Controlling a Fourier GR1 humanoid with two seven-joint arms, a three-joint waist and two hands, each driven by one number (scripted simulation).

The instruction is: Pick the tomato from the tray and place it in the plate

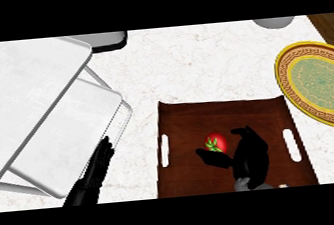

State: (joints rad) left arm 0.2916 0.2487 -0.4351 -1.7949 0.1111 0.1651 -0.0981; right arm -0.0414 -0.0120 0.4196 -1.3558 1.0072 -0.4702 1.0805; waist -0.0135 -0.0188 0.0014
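Sitting mid-tray [183, 133], tomato [216, 142] just left of right robot hand [251, 153], fingers wrapped around the tomato; plate [320, 83] lying up-right; left robot hand [94, 173] resting open, farther off

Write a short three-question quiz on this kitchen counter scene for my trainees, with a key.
1. True or false: the tomato already lies on the plate.
2. Which robot hand is beside the tomato? A) left B) right
3. Fill in: the tomato lies in the brown ____.

Key:
1. False; it is in the tray, and the plate stands apart at the right.
2. B; the right robot hand is over the tray, and the left robot hand rests open by the white boards.
3. tray
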